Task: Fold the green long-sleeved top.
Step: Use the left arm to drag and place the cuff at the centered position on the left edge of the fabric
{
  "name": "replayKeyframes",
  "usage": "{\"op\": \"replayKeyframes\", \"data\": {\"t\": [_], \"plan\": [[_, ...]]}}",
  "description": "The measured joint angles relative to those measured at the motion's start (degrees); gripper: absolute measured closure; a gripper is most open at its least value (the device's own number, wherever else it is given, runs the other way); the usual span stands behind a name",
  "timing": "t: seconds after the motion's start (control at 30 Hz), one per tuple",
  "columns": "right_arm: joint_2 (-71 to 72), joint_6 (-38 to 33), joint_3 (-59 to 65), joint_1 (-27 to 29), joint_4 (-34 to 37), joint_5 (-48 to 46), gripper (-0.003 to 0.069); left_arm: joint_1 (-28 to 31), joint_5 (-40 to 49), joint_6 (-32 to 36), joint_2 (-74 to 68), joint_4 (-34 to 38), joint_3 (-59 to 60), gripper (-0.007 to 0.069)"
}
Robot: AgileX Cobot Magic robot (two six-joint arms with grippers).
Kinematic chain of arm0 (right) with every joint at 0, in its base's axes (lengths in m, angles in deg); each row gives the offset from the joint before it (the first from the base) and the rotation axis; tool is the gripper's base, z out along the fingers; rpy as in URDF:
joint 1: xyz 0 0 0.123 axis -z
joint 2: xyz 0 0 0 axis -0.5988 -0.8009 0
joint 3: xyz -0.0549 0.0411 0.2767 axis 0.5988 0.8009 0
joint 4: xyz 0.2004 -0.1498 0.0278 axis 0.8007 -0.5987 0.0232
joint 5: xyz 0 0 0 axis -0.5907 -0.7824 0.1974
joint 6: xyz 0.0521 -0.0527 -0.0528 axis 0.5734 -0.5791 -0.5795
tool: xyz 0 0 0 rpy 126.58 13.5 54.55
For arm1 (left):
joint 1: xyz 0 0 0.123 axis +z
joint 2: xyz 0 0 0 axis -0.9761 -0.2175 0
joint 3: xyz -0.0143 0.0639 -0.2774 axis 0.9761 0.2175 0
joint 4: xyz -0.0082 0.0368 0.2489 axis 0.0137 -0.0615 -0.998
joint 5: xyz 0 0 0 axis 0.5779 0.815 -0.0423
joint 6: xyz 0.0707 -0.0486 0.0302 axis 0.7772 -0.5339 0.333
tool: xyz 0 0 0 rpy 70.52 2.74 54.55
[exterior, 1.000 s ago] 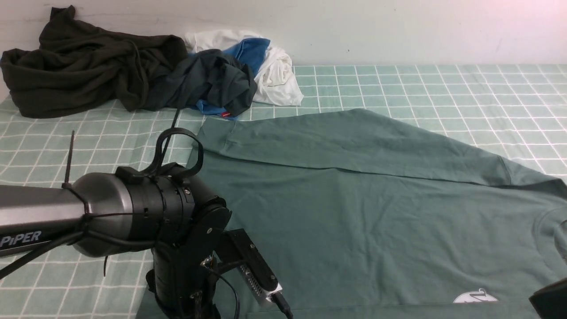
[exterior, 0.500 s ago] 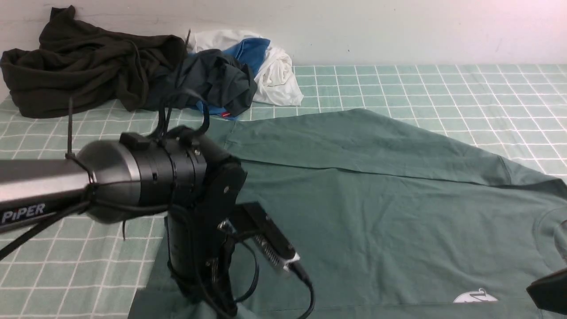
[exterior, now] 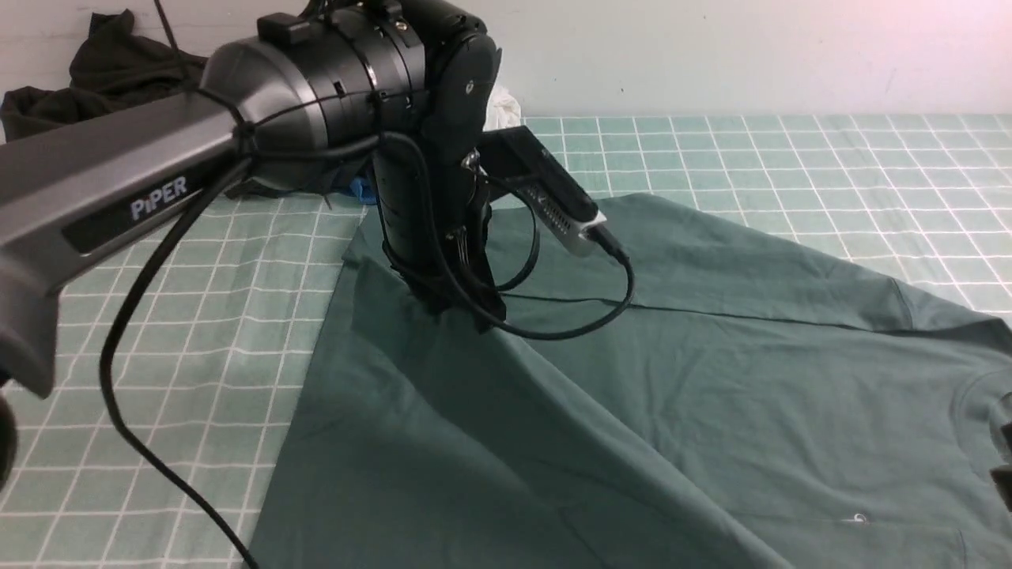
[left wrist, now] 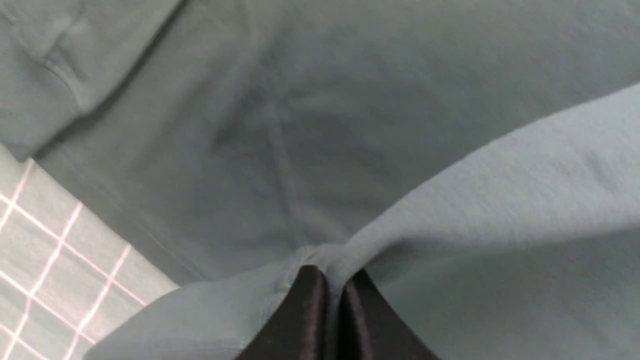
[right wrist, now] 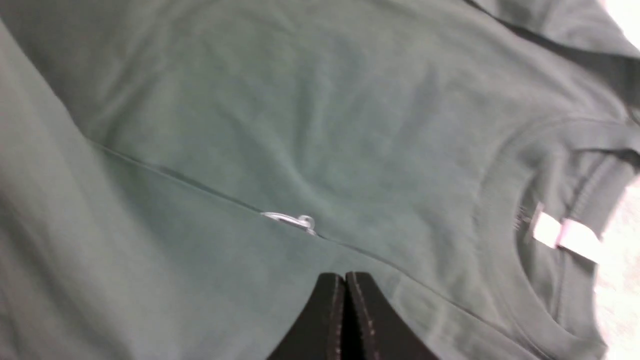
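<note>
The green long-sleeved top (exterior: 711, 379) lies spread on the checked sheet, its far sleeve folded across the body. My left gripper (exterior: 457, 307) is shut on an edge of it and holds that edge raised, so a layer slopes down toward the near right. In the left wrist view the cloth (left wrist: 300, 125) bunches between the fingertips of the left gripper (left wrist: 334, 274). My right gripper (right wrist: 345, 276) is shut high above the top (right wrist: 300, 100), near a fold line, with no cloth seen between its tips. The white print (right wrist: 292, 221) peeks from under that fold, and the neckline label (right wrist: 565, 234) shows.
A dark olive garment (exterior: 103, 71) lies at the back left, mostly behind my left arm. Bits of white cloth (exterior: 502, 111) and blue cloth (exterior: 360, 190) show beside it. The green checked sheet (exterior: 791, 158) reaches back to a pale wall. A black cable (exterior: 134, 332) hangs from the left arm.
My left gripper closed on the top's near left edge, then rose and moved away from me, pulling that layer up and over. The chest print is now almost covered.
</note>
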Motion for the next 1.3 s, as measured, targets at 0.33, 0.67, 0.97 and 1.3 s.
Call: {"op": "replayKeyframes", "data": {"t": [0.33,0.67,0.97,1.3], "plan": [[-12.7,8.9,0.2,1.6,-4.7,0.5,0.0673,5.3,0.7,2.2,-4.1,4.6,-2.3,0.0607],[-22.3,11.8,6.4,9.3,-1.8,11.5,0.0445,5.5,0.9,2.4,-4.1,6.1,-2.6,0.0607],[-34.6,19.3,6.5,9.3,-6.6,16.5,0.0246,5.5,0.9,2.4,-4.1,6.6,-2.7,0.0607],[-36.7,21.7,5.6,9.3,-5.9,17.3,0.0407,5.5,0.9,2.4,-4.1,6.9,-2.7,0.0607]]}}
